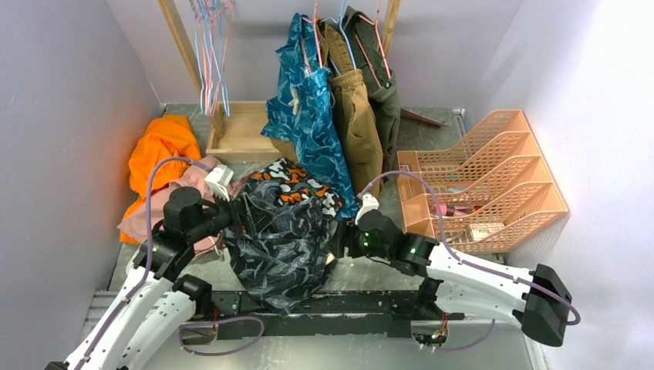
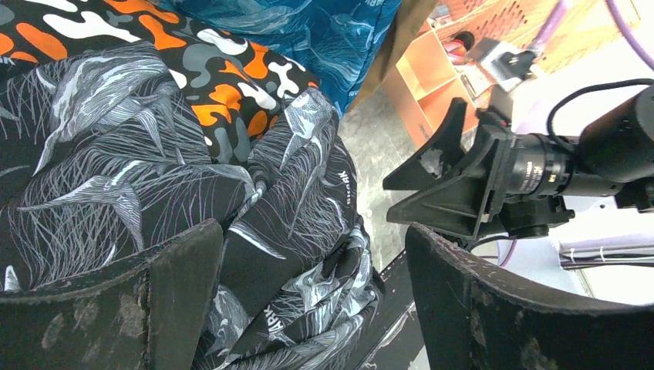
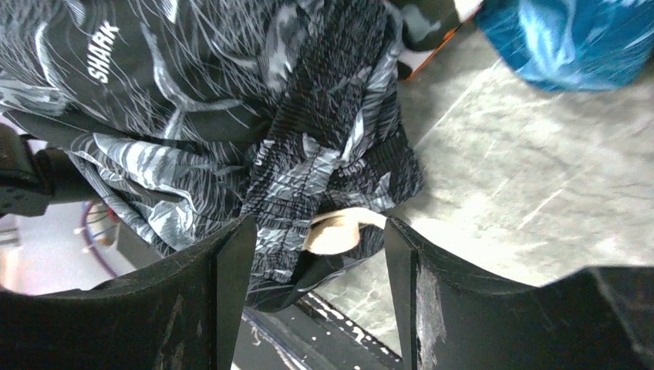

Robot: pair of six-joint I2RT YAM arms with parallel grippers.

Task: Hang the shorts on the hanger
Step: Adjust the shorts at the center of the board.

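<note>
I am at the pick-up step. The shorts (image 1: 281,239) lie bunched in the middle of the bench (image 3: 501,177), nowhere near the hanger (image 1: 207,69), which I take to be the light-blue wire one hanging on the rail at eleven o'clock. My left fingers (image 1: 248,210) reach in from nine o'clock, spread wide, with cloth lying loose below them and nothing pinched. My right fingers (image 1: 345,237) come in low from three o'clock, also parted, straddling the gathered waistband and the cream drawstring (image 3: 339,231) without gripping. Next I need to close on the waistband at each side, then lift and stretch it flat.
</note>
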